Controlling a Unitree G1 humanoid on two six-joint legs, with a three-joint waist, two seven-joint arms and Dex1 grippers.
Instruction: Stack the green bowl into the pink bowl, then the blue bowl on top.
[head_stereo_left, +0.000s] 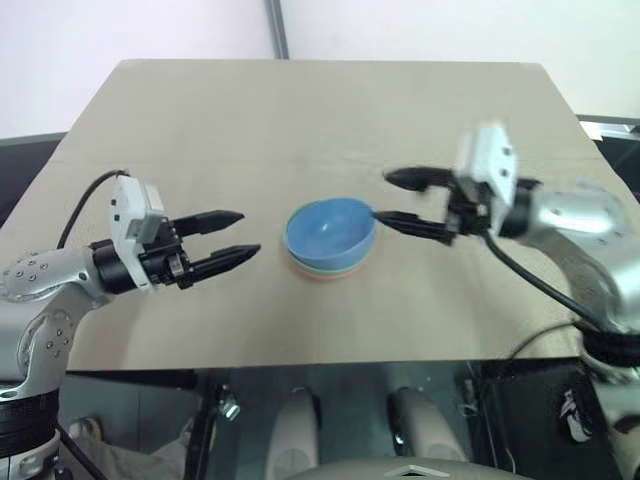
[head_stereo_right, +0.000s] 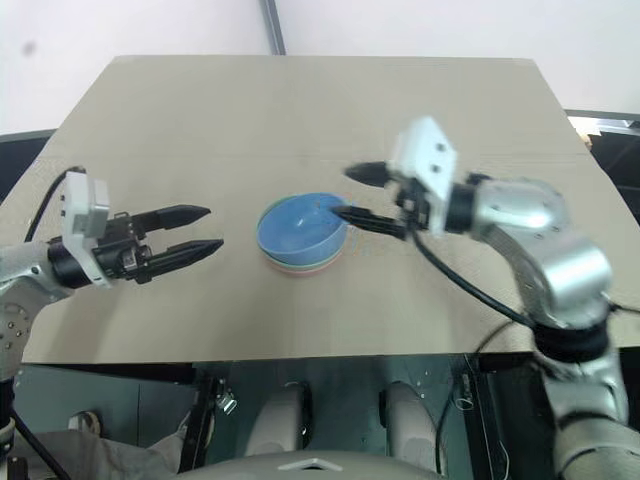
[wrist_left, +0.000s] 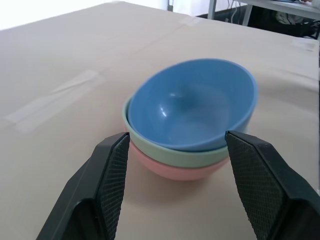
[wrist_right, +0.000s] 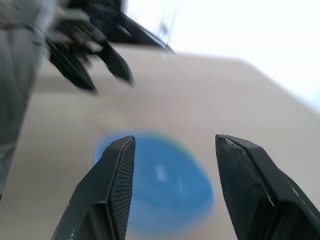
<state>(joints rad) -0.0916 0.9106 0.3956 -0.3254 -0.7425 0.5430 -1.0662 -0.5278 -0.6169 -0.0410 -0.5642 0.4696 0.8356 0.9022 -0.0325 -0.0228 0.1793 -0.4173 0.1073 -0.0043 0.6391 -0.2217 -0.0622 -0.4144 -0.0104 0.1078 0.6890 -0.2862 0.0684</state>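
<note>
1. Left gripper sits off to the left of the bowl stack, a clear gap of table between them. Jaws spread wide, nothing in them, pointing level and straight at the stack.
2. The stack is the landmark, roughly mid-table on the tan table. Pink bowl at the bottom, green bowl nested in it, blue bowl on top. From the left wrist view the blue one looks tipped a bit toward the near side instead of sitting flat, so I'd say it's in but maybe not fully seated.
3. Right gripper is just to the right of the stack, jaws apart and empty. Its lower finger is right by the blue rim; can't tell if it's touching. It's clearly the nearer arm.
4. Bowls are round, so no long axis to fuss over. If anything's left, it's a nudge down on the blue rim, and the right arm is the obvious pick.
5. Nothing else near the stack, just strips of clear tape on the table. No obstacles for either arm.
</note>
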